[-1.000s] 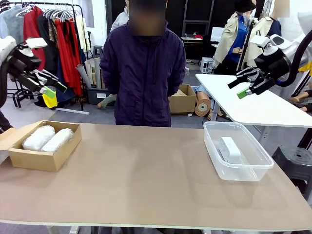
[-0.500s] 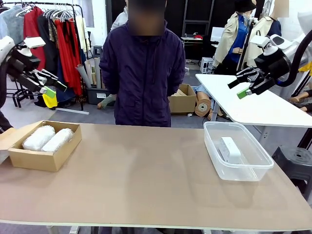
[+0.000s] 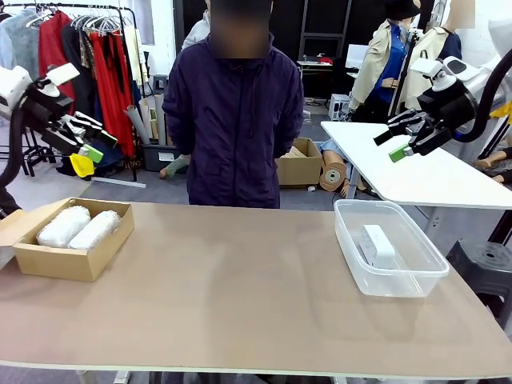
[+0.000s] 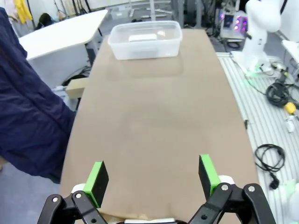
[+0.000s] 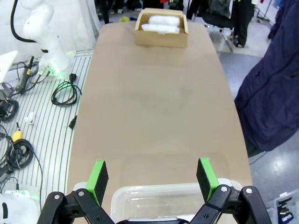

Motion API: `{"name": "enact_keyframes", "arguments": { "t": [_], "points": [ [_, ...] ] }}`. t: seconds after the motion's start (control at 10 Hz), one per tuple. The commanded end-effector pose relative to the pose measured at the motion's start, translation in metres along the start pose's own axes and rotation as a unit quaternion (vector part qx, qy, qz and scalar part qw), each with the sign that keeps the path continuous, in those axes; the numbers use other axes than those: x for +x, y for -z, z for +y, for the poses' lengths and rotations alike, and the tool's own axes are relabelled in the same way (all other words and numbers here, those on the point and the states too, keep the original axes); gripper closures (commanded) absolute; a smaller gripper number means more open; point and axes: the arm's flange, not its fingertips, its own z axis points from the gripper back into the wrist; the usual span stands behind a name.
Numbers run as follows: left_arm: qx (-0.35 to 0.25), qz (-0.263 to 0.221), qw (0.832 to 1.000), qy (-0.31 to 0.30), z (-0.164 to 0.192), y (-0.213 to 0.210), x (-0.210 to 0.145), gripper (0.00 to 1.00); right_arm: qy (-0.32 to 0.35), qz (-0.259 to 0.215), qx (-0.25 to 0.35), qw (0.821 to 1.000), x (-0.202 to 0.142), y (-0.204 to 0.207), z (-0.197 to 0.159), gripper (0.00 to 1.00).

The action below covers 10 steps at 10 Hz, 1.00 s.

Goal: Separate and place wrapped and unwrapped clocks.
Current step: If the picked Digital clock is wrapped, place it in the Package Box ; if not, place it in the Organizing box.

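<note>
Two wrapped clocks, white bundles in bubble wrap (image 3: 64, 226) (image 3: 95, 229), lie side by side in a brown cardboard box (image 3: 60, 264) at the table's left end. The unwrapped clock (image 3: 378, 245), a smooth white block, lies in a clear plastic tub (image 3: 400, 286) at the right end. My left gripper (image 3: 96, 144) hangs open high above the box. High above the tub, my right gripper (image 3: 390, 145) is open too. The left wrist view looks past its open gripper (image 4: 152, 179) to the tub (image 4: 121, 49). Beyond the right gripper (image 5: 152, 179), the right wrist view has the tub's rim (image 5: 154, 190) and the far box (image 5: 161, 39).
A person in a dark jacket (image 3: 232, 120) stands at the table's far edge, hands out of sight. The brown tabletop (image 3: 240, 288) between box and tub is bare. A white table (image 3: 416, 172) stands behind on the right, a clothes rack (image 3: 96, 64) behind on the left.
My left gripper has shifted a little to the right, staying open above the box. The right arm, the person and the clocks have not moved.
</note>
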Motion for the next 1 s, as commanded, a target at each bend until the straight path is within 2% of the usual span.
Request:
{"name": "enact_keyframes", "arguments": {
  "t": [0.0, 0.9],
  "points": [
    [0.029, -0.024, 0.999, 0.03, -0.009, 0.017, -0.002, 0.0, -0.006, 0.003, 0.0, 1.0, -0.001, 0.001, 0.004, 0.0],
    [0.031, 0.002, 0.999, 0.013, -0.01, 0.03, 0.004, 0.0, -0.006, 0.003, 0.0, 1.0, -0.001, 0.001, 0.004, 0.0]
  ]
}}
